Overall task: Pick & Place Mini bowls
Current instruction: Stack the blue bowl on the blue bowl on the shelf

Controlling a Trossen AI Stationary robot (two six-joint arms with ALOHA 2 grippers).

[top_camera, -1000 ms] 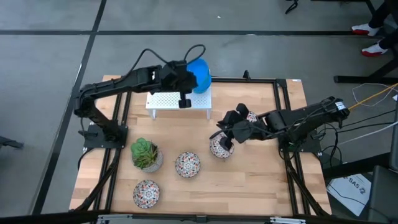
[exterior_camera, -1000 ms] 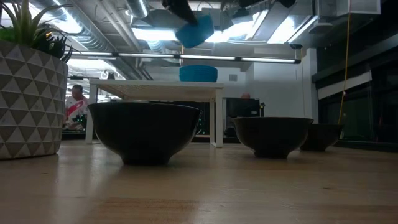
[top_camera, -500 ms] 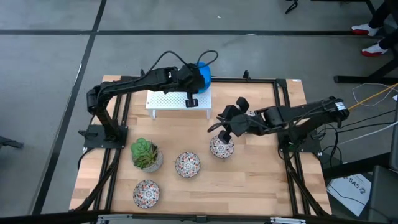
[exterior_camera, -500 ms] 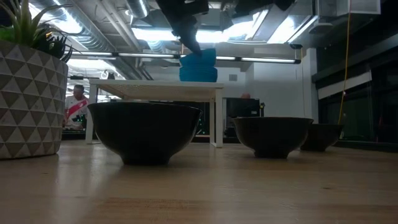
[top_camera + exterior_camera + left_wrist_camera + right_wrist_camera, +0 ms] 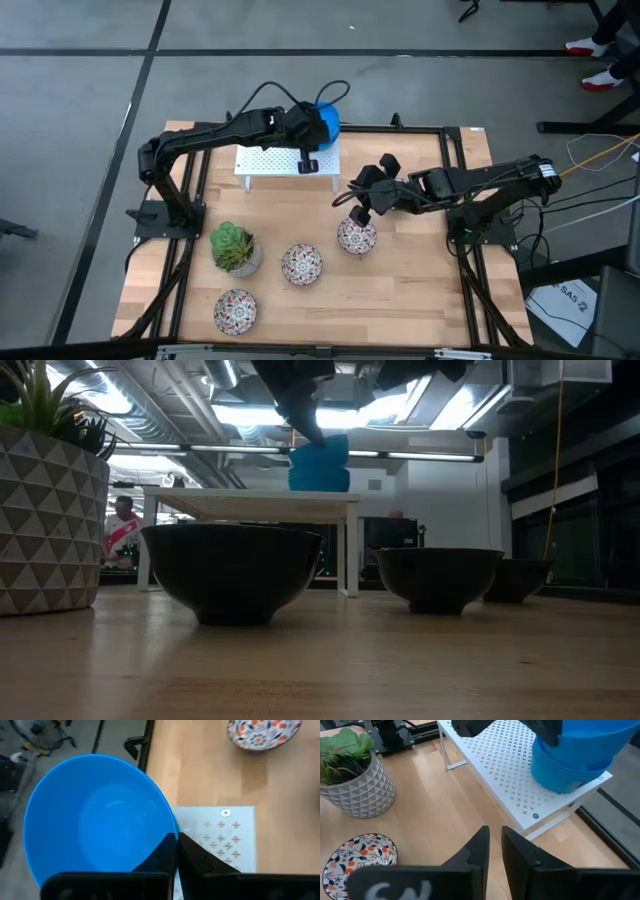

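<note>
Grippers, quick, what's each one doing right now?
Left gripper: shut on the blue bowl rim.
Right gripper: nearly closed, holding nothing.

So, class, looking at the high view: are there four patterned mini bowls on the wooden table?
No, only three patterned mini bowls sit on the wooden table, beside the potted succulent.

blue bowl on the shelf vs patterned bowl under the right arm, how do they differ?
The blue bowl is plain; the patterned bowl is white with a red-and-dark floral print. The blue one tops a stack on the white shelf, gripped by the left end effector; the patterned one sits free on the table. Both are small and round.
</note>
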